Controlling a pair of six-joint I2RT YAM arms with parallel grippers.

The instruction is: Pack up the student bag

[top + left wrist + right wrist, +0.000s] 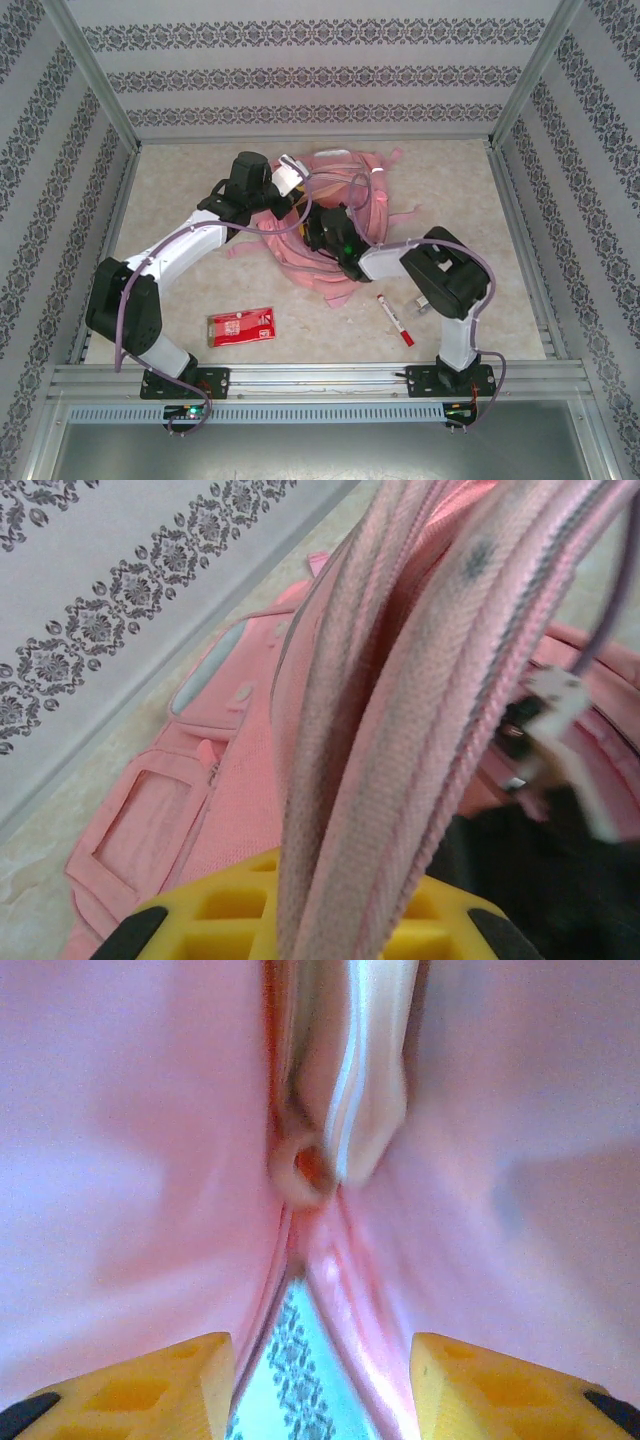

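Nothing can be read anywhere. The red packet on the tabletop bears pale print too small to make out. The wall shows only a repeating ornament, no lettering.

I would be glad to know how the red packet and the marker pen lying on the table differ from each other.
The red packet is a flat, wide rectangle, red all over; the marker pen is a thin stick, mostly white with some red. The packet lies nearly crosswise near the left arm; the pen lies slanted near the right arm. Both rest on the table, outside the student bag.
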